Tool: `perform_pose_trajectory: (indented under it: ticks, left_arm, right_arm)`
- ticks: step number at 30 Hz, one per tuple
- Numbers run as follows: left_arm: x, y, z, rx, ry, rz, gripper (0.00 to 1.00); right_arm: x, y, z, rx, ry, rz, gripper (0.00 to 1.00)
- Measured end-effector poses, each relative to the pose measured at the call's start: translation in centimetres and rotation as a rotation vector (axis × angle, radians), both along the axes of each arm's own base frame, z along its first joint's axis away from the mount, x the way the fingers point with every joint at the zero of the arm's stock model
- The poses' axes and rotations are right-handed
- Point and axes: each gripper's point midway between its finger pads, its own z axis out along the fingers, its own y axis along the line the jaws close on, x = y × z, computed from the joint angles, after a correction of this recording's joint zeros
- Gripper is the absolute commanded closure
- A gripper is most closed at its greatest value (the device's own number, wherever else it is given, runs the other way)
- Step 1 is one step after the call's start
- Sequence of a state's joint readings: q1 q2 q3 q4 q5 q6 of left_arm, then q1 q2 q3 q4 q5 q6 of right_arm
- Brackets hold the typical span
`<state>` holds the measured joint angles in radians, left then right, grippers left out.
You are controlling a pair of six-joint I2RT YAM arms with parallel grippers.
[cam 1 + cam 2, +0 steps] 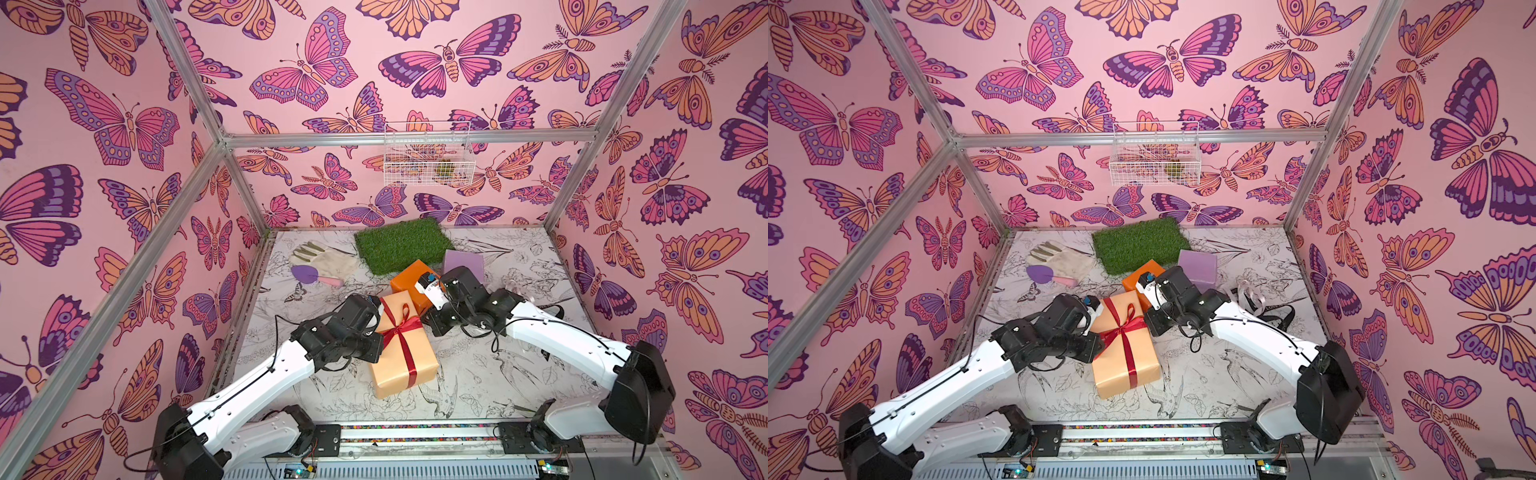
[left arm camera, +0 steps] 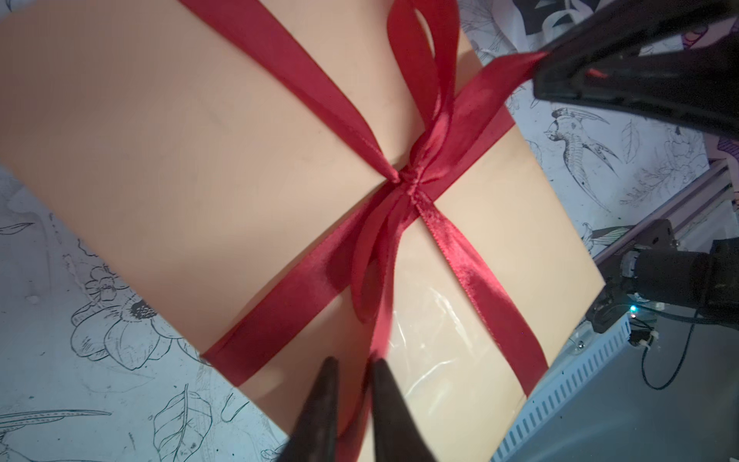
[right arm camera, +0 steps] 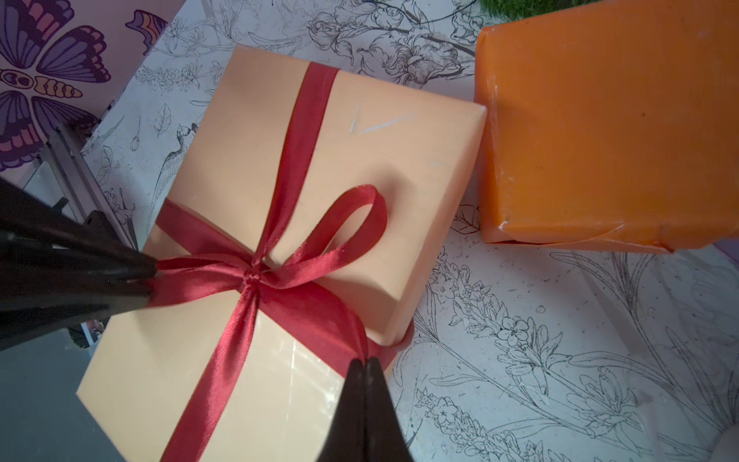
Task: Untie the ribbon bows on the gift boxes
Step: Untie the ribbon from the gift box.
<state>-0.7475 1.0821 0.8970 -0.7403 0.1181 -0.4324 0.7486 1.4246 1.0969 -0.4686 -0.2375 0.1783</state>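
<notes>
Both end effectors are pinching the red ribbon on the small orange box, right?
No, the red ribbon is on the large peach-tan box, as the right wrist view shows. The left end effector and right end effector do pinch it.

Both top views are evenly and brightly lit, with slight softness throughout. The wrist views are dimmer and tinted bluish. Glare is shown on the clear tape of the peach box; a soft shadow is cast beside the loop of the red ribbon.
</notes>
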Motion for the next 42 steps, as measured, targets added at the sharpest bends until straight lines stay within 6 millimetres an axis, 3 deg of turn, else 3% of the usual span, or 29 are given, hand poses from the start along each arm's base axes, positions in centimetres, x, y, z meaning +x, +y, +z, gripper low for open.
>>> perform_pose_trajectory:
  ticks: [6,14,22,25,28,33,34,35,36,37,42]
  left_arm:
    - [0.1,0.3,0.3,0.003,-0.021,0.009,1.0]
    - [0.2,2.2,1.5,-0.029,-0.101,0.106,1.0]
    - [1.6,8.2,0.9,-0.028,-0.14,0.386,1.0]
    - [2.2,10.5,1.0,-0.041,-0.143,0.493,1.0]
    - [2.7,12.0,0.7,-0.045,-0.13,0.564,1.0]
    - [2.6,12.0,-0.2,-0.052,-0.085,0.577,1.0]
    - [2.5,12.0,-0.4,-0.053,-0.078,0.576,1.0]
    - [2.5,11.9,-0.5,-0.054,-0.073,0.576,0.82]
    - [2.4,11.9,-0.6,-0.054,-0.07,0.572,0.42]
    - [2.3,11.8,-0.7,-0.06,-0.064,0.572,0.01]
    - [1.8,10.4,-0.3,-0.132,-0.032,0.532,0.0]
  right_arm:
    - [0.6,-1.2,0.3,-0.008,-0.009,-0.086,1.0]
    - [2.0,-5.9,0.0,0.006,0.014,-0.291,1.0]
    - [3.2,-13.8,-1.8,0.022,0.069,-0.596,1.0]
    - [3.3,-15.8,-1.8,0.046,0.068,-0.674,1.0]
    - [3.3,-15.7,-1.6,0.071,0.068,-0.678,1.0]
    - [3.5,-15.0,-1.8,0.092,0.087,-0.657,1.0]
    - [3.5,-15.0,-2.0,0.089,0.094,-0.656,0.75]
    - [3.5,-14.9,-2.1,0.088,0.101,-0.657,0.46]
    - [3.5,-14.9,-2.4,0.084,0.107,-0.655,0.15]
    - [3.5,-14.9,-2.5,0.081,0.111,-0.653,0.0]
    - [3.0,-14.3,-2.1,0.091,0.122,-0.612,0.0]
